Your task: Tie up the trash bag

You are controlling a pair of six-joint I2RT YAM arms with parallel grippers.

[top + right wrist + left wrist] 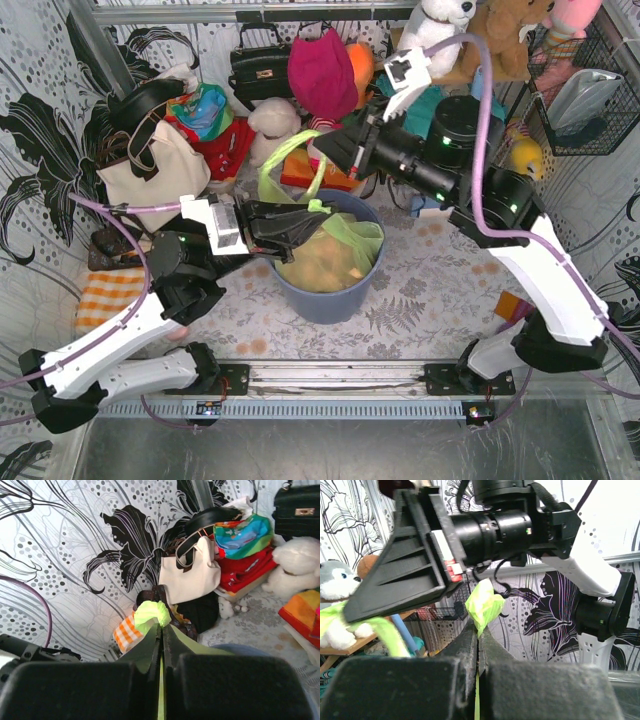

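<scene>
So the trash bag [352,240] is sitting inside the blue-grey bin [330,300] on the bench [430,290], stuffed with crumpled tan paper, its lime-green ears sticking up above the bin's rim. The left pincer [322,218] is squeezing tight on one ear right over the bin, and the right pincer [322,150] is clamping the other ear just behind the bin. I'm guessing this film is going to be light, floppy, slippery and tear-prone, so gripping the bunched ears, not the flat sides, is looking safest.
</scene>
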